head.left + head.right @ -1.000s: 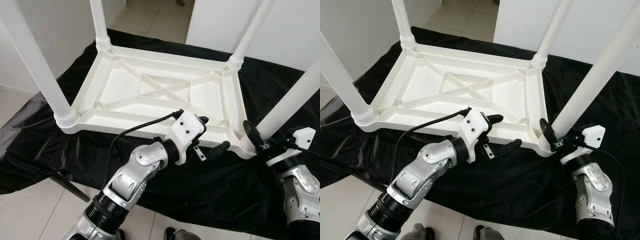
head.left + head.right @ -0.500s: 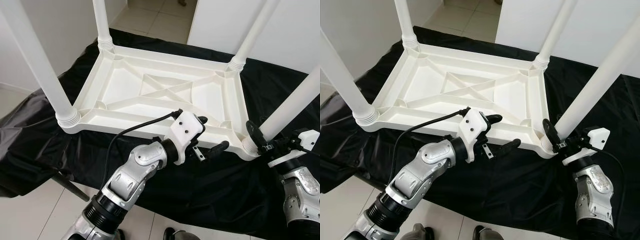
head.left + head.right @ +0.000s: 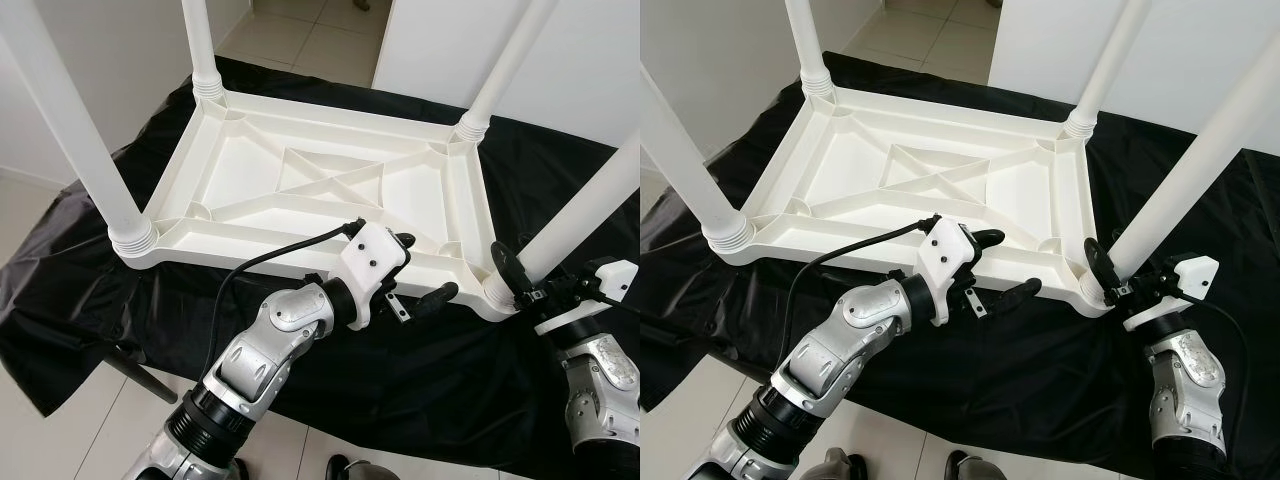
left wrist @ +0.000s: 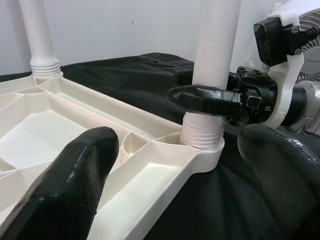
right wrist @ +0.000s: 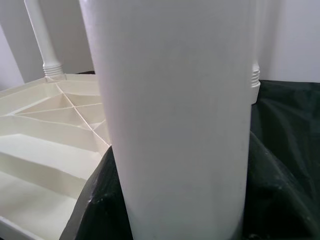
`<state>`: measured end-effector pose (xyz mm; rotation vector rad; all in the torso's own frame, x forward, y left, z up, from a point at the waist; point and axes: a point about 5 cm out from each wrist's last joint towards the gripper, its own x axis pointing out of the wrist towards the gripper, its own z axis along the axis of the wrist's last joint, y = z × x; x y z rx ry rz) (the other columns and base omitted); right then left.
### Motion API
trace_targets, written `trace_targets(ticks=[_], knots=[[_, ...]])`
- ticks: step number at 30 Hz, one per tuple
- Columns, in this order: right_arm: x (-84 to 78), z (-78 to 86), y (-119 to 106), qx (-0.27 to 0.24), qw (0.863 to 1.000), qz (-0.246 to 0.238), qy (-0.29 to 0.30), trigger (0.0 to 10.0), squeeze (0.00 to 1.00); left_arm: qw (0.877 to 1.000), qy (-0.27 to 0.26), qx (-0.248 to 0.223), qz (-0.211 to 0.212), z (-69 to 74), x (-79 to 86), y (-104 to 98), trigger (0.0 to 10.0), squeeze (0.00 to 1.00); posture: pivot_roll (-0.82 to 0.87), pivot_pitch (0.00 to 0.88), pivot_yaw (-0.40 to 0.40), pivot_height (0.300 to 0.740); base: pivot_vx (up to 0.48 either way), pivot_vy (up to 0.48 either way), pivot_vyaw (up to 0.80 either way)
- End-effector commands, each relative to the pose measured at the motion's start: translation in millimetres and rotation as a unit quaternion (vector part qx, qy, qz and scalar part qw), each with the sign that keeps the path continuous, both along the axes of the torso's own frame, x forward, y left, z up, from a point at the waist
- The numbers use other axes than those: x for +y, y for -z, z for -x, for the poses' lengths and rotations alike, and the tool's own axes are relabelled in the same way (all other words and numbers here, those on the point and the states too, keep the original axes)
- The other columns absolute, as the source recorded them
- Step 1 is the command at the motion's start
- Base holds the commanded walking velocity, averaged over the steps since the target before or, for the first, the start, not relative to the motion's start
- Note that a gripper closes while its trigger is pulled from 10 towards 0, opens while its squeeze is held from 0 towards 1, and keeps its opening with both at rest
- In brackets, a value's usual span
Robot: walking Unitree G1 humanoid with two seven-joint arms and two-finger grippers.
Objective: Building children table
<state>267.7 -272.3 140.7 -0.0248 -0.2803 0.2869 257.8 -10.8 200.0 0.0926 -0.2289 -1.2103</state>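
- Where the near right leg point(image 3: 578, 218) rises from its corner socket, the right gripper point(image 3: 512, 281) is clamped round the base of it, one black finger point(image 4: 205, 98) wrapped across the white tube.
- Just left of that corner, the left gripper point(image 3: 425, 270) hovers at the near rim of the tabletop with its fingers point(image 4: 75, 170) spread wide, holding nothing.
- Upside down on the desk lies the white plastic children's table point(image 3: 320, 190), ribbed underside up, all four legs standing in the corners.
- Black cloth point(image 3: 430, 370) covers the desk and hangs over its near edge.
- Beyond it are white walls point(image 3: 110, 60) and a pale tiled floor point(image 3: 300, 35); a fan point(image 4: 307, 22) stands behind the right arm.
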Motion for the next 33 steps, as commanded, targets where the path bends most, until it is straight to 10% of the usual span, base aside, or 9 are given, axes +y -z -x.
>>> trace_targets(ticks=[1,33], knots=[[12.4,18.1,71,0.176,0.984,-0.042,0.005,10.0,0.00,0.999,0.033,-0.003,-0.009,6.2,-5.1,0,10.0,0.00,0.03,0.205,0.014,0.740,0.000,0.000,0.00],[52.4,8.3,37,0.107,0.983,-0.057,0.140,10.0,0.00,0.999,0.036,-0.005,-0.002,7.2,-10.1,0,10.0,0.00,0.02,0.185,-0.013,0.740,0.000,0.000,0.00]])
